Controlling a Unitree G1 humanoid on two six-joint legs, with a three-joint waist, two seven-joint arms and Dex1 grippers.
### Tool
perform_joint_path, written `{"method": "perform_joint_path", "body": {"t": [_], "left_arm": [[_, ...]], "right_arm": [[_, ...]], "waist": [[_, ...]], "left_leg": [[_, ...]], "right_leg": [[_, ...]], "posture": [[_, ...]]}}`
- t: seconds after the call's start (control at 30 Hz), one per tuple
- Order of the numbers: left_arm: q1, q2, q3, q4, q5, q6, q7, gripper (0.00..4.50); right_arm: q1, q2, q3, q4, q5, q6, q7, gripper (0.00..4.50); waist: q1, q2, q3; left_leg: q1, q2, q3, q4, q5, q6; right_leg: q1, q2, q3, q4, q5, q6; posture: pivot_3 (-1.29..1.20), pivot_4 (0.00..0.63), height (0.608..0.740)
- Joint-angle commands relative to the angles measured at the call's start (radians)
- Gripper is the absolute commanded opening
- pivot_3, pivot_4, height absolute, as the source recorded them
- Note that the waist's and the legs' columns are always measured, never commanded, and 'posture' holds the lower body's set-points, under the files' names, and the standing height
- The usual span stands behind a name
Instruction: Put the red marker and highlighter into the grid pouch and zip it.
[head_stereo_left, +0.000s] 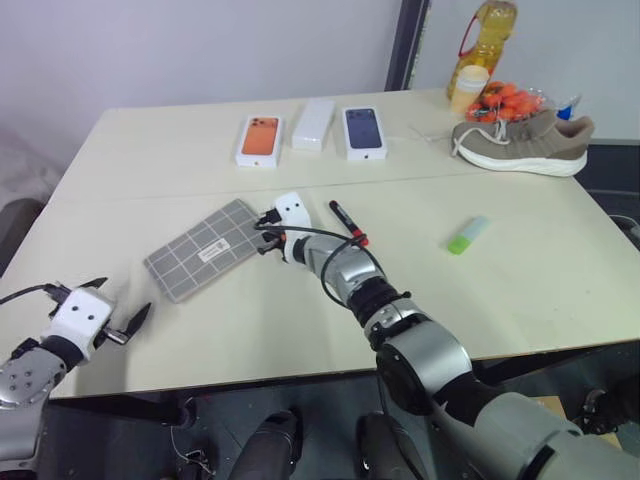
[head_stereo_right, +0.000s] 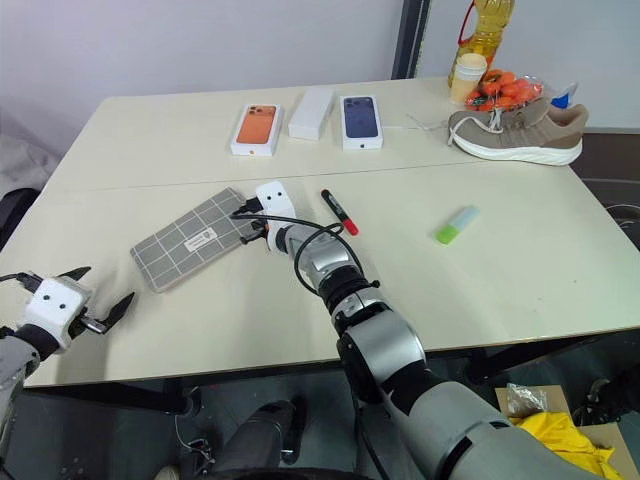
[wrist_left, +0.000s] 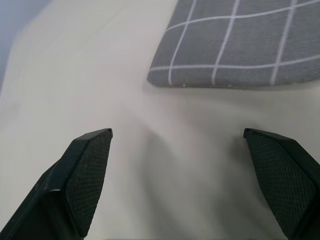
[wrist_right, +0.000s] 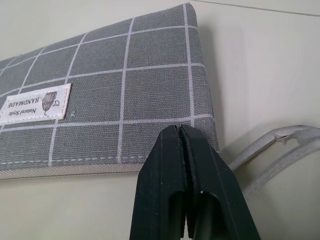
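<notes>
The right gripper (wrist_right: 181, 131), fingers pressed together, sits at the grid pouch's (head_stereo_left: 205, 247) right end, on its zipper edge. The left gripper (head_stereo_left: 118, 308), jaws spread, waits near the pouch's left corner, apart from it.

A cream table (head_stereo_left: 520, 300) stands before a pale wall (head_stereo_left: 150, 50), with a dark vertical post (head_stereo_left: 407, 45) behind.

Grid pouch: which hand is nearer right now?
Right. The right hand is shut at the grid pouch's near-corner edge; the left hand hangs open off its other end, apart from it.
</notes>
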Motion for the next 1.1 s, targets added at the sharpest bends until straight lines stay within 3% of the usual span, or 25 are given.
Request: {"method": "perform_joint_path", "body": {"t": [0.03, 0.43, 0.53, 0.77, 0.8, 1.1], "left_arm": [[-0.047, 0.046, -0.077, 0.09, 0.118, -0.196, 0.021, 4.5], [-0.31, 0.022, -0.278, 0.355, 0.168, -0.533, 0.0, 4.5], [-0.333, 0.025, -0.299, 0.395, 0.154, -0.575, -0.012, 3.72], [-0.364, 0.02, -0.318, 0.455, 0.117, -0.623, -0.029, 0.21], [-0.366, 0.018, -0.318, 0.459, 0.112, -0.624, -0.028, 0.03], [-0.316, -0.053, -0.29, 0.279, 0.012, -0.443, -0.014, 0.03]], "right_arm": [[-0.003, 0.027, -0.003, 0.01, -0.01, 0.001, -0.001, 0.08], [0.014, 0.035, -0.002, -0.015, -0.019, -0.003, 0.0, 0.08], [0.018, 0.03, -0.001, -0.019, -0.021, -0.003, -0.001, 0.0], [0.034, 0.016, -0.001, -0.044, -0.027, 0.002, 0.0, 0.0], [0.037, 0.016, 0.0, -0.049, -0.028, 0.003, 0.001, 0.0], [0.065, -0.008, 0.001, -0.14, -0.028, -0.015, 0.006, 0.0]], "waist": [[0.001, 0.001, 0.0], [-0.002, 0.001, -0.001], [-0.005, 0.002, -0.001], [-0.003, 0.002, -0.001], [-0.003, 0.002, -0.001], [-0.003, 0.002, -0.001]], "left_leg": [[0.0, 0.0, 0.0, 0.0, 0.0, 0.0], [0.001, 0.0, 0.0, 0.0, 0.002, 0.002], [0.001, 0.0, 0.0, 0.0, 0.002, 0.002], [0.001, 0.0, 0.0, 0.0, 0.002, 0.002], [0.001, 0.0, 0.0, 0.0, 0.002, 0.002], [0.001, 0.0, 0.0, 0.001, 0.002, 0.002]], "right_leg": [[0.0, 0.0, 0.0, 0.0, 0.0, 0.0], [0.0, 0.0, 0.0, 0.002, 0.0, 0.0], [-0.001, 0.0, 0.0, 0.003, 0.0, 0.0], [-0.001, 0.0, 0.001, 0.003, 0.0, 0.0], [-0.001, 0.0, 0.001, 0.003, 0.0, 0.0], [-0.001, 0.0, 0.001, 0.004, 0.0, 0.0]], "posture": [[0.0, 0.15, 0.74], [0.0, 0.15, 0.74], [0.0, 0.15, 0.74], [0.0, 0.15, 0.74], [0.0, 0.15, 0.74], [0.0, 0.15, 0.74]]}}
